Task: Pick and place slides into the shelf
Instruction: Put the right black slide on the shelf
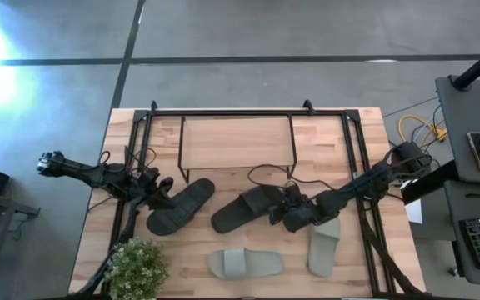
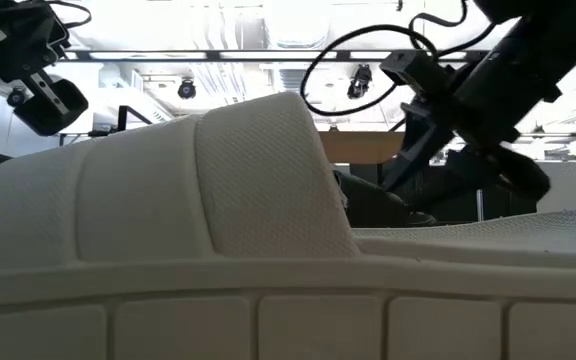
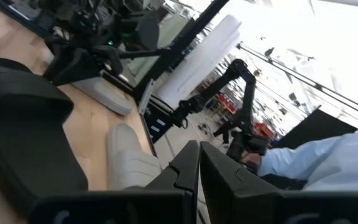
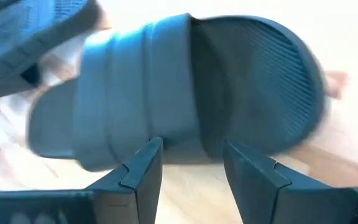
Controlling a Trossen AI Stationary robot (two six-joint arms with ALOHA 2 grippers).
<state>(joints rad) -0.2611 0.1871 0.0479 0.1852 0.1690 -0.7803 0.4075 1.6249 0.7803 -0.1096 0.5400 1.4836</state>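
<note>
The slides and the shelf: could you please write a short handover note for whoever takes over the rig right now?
Right gripper: jaws open, lined up at the strap end of the right-hand black wide-strap slide; nothing gripped yet.
Left gripper: jaws shut and empty, beside the left-hand black slide.
Both pale grey-green slides lie on the table's front part: one flat at the front edge, one under the right arm.
The low shelf with the light wood plank top and black wire legs stands at the back, with nothing on top.
Done: no slide placed.
Left: all four slides.
</note>
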